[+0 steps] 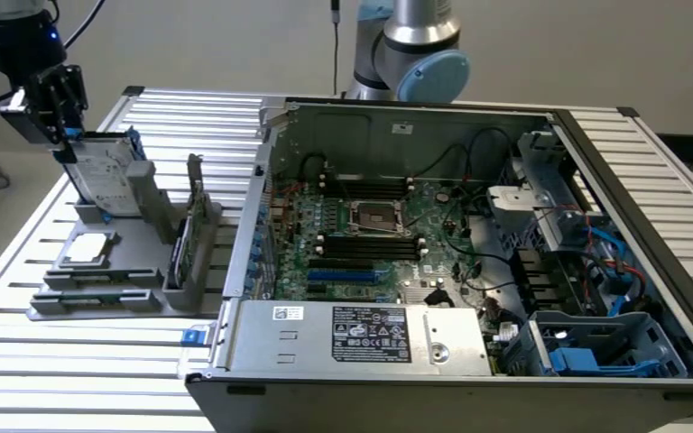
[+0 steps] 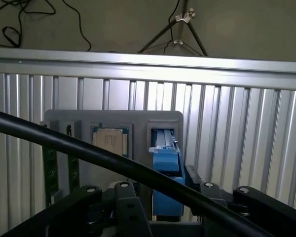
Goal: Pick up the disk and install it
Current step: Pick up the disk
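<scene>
The disk [image 1: 106, 176], a silver-grey drive with a white label in a blue rail frame, stands tilted on end in the grey holder [image 1: 118, 275] at the exterior view's left. My gripper [image 1: 68, 135] sits at its top end, with an open finger on each side of the blue frame. In the wrist view the disk [image 2: 165, 163] runs from the holder's slot up into my gripper [image 2: 166, 197], which is not yet shut on it. Its lower end is still in the holder [image 2: 113, 118].
A square silver chip [image 1: 87, 248] and a green circuit card [image 1: 184, 248] also rest in the holder. The open computer case [image 1: 407, 113] fills the exterior view's right, with a blue-railed drive bay [image 1: 599, 352] at its front corner. A black cable [image 2: 113, 163] crosses the wrist view.
</scene>
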